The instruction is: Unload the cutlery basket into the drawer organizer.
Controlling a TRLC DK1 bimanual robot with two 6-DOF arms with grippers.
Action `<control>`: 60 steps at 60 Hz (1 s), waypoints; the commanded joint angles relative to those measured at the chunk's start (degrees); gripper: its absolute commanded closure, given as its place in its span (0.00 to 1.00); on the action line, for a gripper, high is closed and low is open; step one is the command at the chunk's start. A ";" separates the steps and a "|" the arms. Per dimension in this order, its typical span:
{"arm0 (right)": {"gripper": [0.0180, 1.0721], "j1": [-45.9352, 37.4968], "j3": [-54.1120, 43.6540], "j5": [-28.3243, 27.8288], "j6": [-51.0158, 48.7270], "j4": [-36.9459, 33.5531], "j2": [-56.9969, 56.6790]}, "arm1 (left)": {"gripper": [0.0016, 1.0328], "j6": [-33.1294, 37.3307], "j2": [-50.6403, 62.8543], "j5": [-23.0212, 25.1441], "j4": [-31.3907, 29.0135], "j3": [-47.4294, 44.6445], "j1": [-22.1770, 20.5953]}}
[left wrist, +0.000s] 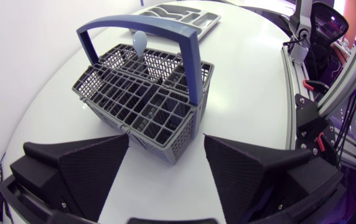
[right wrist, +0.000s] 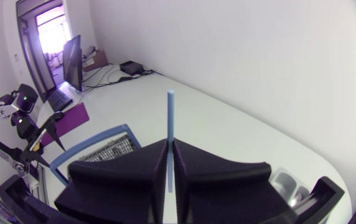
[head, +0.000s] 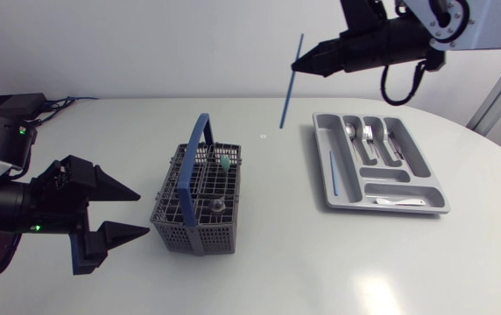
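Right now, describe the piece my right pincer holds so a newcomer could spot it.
Start at the grey drawer organizer on the table's right. Left of it, the right pincer grips a thin blue stick. Unlike the second stick lying in the organizer, it hangs in midair.

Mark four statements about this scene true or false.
1. The right end effector is shut on a blue stick held above the table. True.
2. The left end effector grips the basket's handle. False: it is open, beside the cutlery basket and holding nothing.
3. The drawer organizer is empty. False: it holds metal cutlery and a second blue stick.
4. The cutlery basket stands upright with its blue handle raised. True.
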 commanded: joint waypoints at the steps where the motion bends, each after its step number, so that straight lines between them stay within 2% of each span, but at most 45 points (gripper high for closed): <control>1: 0.95 -4.19 0.75 0.59 0.59 -3.83 0.31 | 0.05 0.61 -0.68 0.63 -0.47 -1.35 -0.52; 17: 0.95 -12.98 5.50 6.04 0.32 -12.71 8.84 | 0.05 0.79 -2.26 0.63 -0.99 -1.61 -1.66; 29: 0.95 -13.94 9.37 12.45 1.03 -18.78 15.61 | 0.05 0.79 -3.31 0.63 -1.96 -1.70 -2.01; 42: 0.95 -14.12 13.32 14.74 3.05 -25.72 23.52 | 0.05 1.58 -4.10 0.63 -3.28 -1.96 -2.28; 60: 0.95 -14.56 17.98 16.15 5.77 -26.42 32.66 | 0.05 1.93 -5.25 0.54 -3.63 -3.11 -2.45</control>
